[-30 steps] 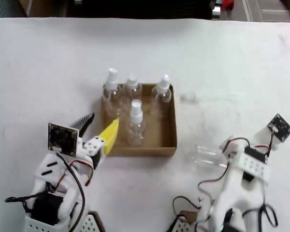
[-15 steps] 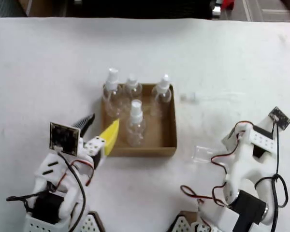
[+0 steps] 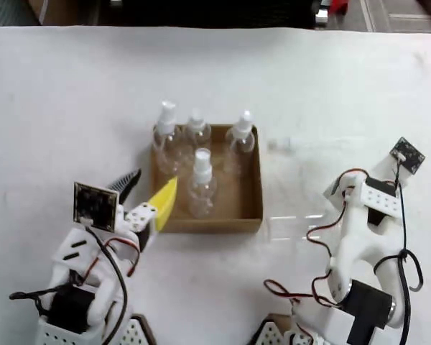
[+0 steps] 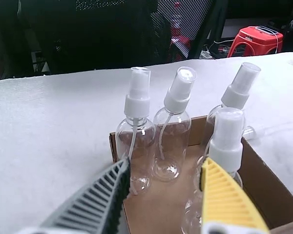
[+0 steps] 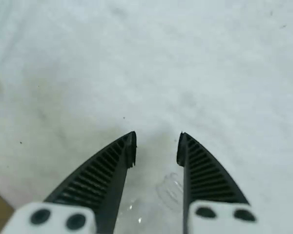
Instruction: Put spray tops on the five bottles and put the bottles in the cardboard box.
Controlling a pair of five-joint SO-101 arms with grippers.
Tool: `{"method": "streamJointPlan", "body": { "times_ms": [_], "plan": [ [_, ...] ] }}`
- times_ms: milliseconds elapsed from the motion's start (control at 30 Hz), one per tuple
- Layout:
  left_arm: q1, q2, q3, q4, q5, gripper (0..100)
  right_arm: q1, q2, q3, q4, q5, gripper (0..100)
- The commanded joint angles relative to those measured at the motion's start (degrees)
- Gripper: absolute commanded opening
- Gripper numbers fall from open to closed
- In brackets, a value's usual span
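Note:
The cardboard box (image 3: pixel 253 215) sits mid-table and holds several clear bottles with white spray tops (image 3: pixel 202 183) (image 4: pixel 172 131). My left gripper (image 3: pixel 154 180) (image 4: pixel 165 168) stands open at the box's near left corner, its grey and yellow fingers pointing at the bottles. A clear bottle without a top (image 3: pixel 294 227) (image 5: pixel 168 189) lies level to the right of the box. It sits between the black fingers of my right gripper (image 5: pixel 156 141), which is shut on it. A loose spray top (image 3: pixel 280 145) with its tube lies on the table beyond it.
The white table (image 3: pixel 345 86) is open around the box. The right arm's body (image 3: pixel 366 230) and its cables stand at the near right, the left arm's body (image 3: pixel 79 287) at the near left. The table's far edge runs along the back.
The right arm has turned and raised its wrist, its camera moving farther back. The topless bottle has shifted a little to the left with it. The left arm has kept still.

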Motion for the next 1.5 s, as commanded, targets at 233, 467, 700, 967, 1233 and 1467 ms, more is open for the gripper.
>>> {"method": "streamJointPlan", "body": {
  "times_ms": [233,467,700,967,1233,1467],
  "plan": [
    [0.8,-0.7,-0.4,-1.6,-0.7,22,-0.2,-0.7,-4.6,8.0,0.1,13.1],
    [0.8,-0.7,-0.4,-1.4,-0.6,22,7.3,-0.7,-8.4,18.2,6.9,13.1],
    [0.8,-0.7,-0.4,-1.2,-0.6,22,5.5,-0.1,-8.5,22.5,7.7,13.1],
    [0.7,-0.7,-0.4,-1.1,-0.5,22,-0.6,-0.1,-8.4,22.5,1.9,26.2],
    [0.4,-0.7,-0.4,-1.1,-0.6,22,-6.5,0.0,-8.4,21.1,0.7,26.9],
    [0.7,-0.7,-0.4,-1.1,-0.5,22,-9.5,0.2,-6.7,15.8,-3.7,26.9]
  ]
}}
